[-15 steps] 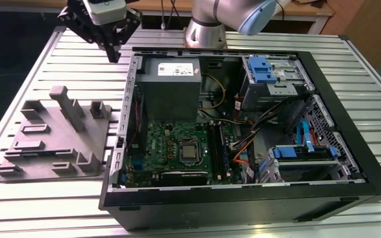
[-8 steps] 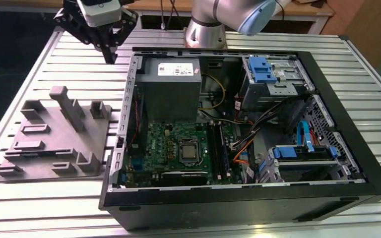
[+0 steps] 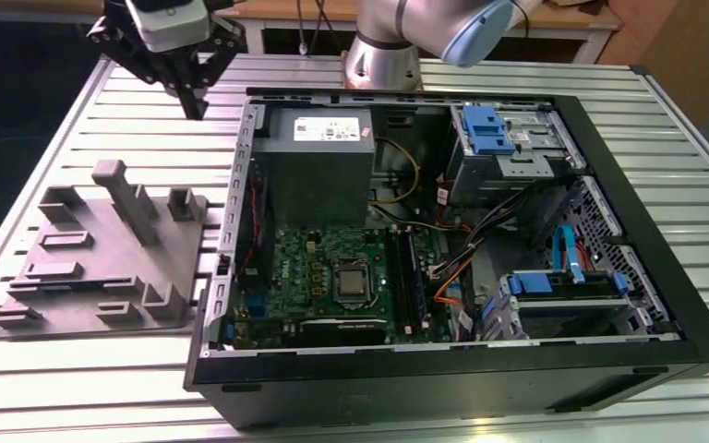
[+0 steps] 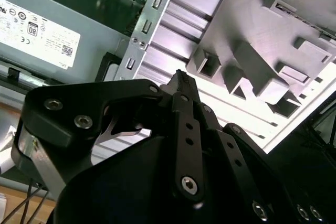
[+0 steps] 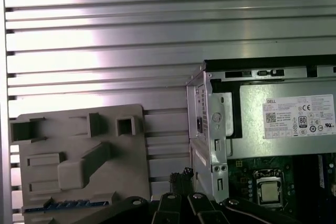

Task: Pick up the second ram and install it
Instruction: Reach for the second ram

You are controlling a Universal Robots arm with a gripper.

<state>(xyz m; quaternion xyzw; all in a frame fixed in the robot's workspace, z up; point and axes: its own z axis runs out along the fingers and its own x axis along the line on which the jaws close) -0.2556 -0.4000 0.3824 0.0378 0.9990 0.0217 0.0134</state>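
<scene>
Ram (image 5: 68,203): thin dark strip with a row of small chips, standing on its long edge in a groove at one edge of the tray (image 5: 79,140), as the first wrist view shows; it sits on the tray side of the fingertips, well apart from them and untouched.

The gripper (image 5: 181,176) is black, its fingers (image 4: 186,129) clenched tip to tip with nothing between them; in the first wrist view the tips show against the strip of table (image 5: 105,40) between tray and case (image 5: 210,129), the tray to one side of them, the case wall just to the other. In the exterior view the gripper (image 3: 192,109) hangs high, tips pointing down, clear of the tray (image 3: 84,277) and of the case (image 3: 453,369). In the second wrist view the gripper (image 4: 181,77) has the tray (image 4: 252,35) beyond its tips and the power supply (image 4: 42,30) off to one flank.

The tray is grey moulded plastic with raised blocks and pockets, resting on the ribbed metal table (image 3: 330,74). The case is black, lying on its side with the panel off. Inside, on the case side of the fingers, are the grey power supply (image 3: 318,148), the green motherboard (image 3: 311,263) and the CPU (image 3: 352,281); long black slots (image 3: 410,277) run just beside the CPU, on its side away from the fingers.
</scene>
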